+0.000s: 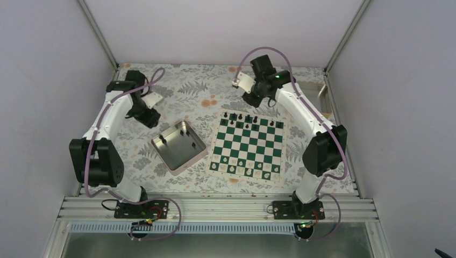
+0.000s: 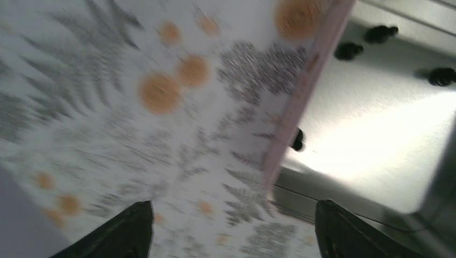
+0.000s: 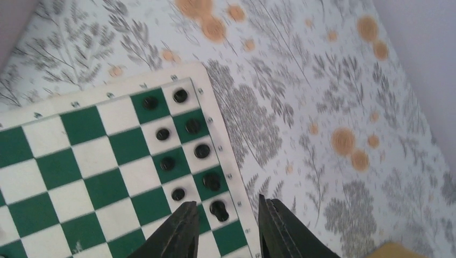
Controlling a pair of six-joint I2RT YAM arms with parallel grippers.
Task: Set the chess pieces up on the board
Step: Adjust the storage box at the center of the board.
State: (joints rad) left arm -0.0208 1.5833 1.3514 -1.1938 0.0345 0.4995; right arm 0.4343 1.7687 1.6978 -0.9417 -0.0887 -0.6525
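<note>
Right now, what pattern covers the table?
The table shows grey ferns and orange dots; right wrist view.

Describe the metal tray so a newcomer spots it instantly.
On the floral table, look left of the green-and-white board. The tray sits there, turned cornerwise. Unlike the flat board, it is shiny metal with raised walls and a few black pieces loose inside.
</note>
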